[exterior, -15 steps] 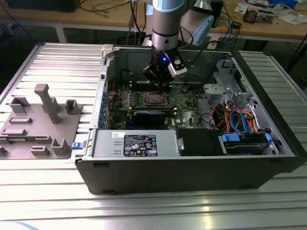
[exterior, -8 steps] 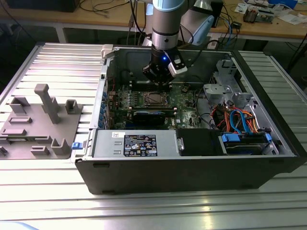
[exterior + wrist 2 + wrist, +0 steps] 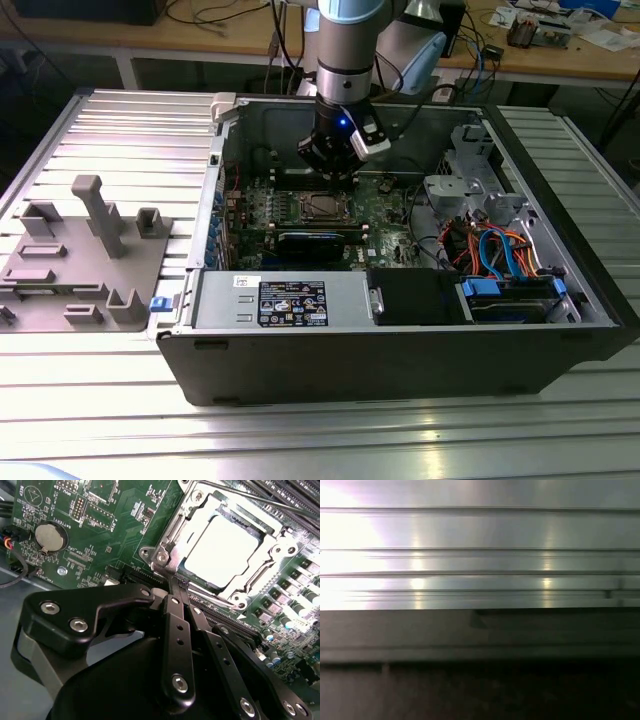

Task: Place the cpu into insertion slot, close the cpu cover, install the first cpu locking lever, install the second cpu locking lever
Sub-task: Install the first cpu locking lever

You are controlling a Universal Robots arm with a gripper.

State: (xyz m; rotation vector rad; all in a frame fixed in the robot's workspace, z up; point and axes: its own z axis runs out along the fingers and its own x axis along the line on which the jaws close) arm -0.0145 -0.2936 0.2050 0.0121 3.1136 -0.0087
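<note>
The cpu [image 3: 220,550], a bright silver square, lies in the insertion slot [image 3: 322,207] on the green board inside the open computer case. The silvery cpu cover [image 3: 262,555] lies flat around it, framing the chip in its window. A thin lever rod [image 3: 250,497] runs along the far side of the socket. My gripper [image 3: 176,586] is shut, its black fingers pressed together with the tips at the socket's near corner beside a screw. In the exterior view the gripper [image 3: 338,172] hangs just behind the socket, low over the board.
A long black card [image 3: 318,243] lies just in front of the socket, and a silver-grey power-supply box [image 3: 285,300] sits at the case front. Drive cage and coloured cables [image 3: 500,250] fill the exterior view's right. A grey fixture [image 3: 85,260] stands on the ribbed table.
</note>
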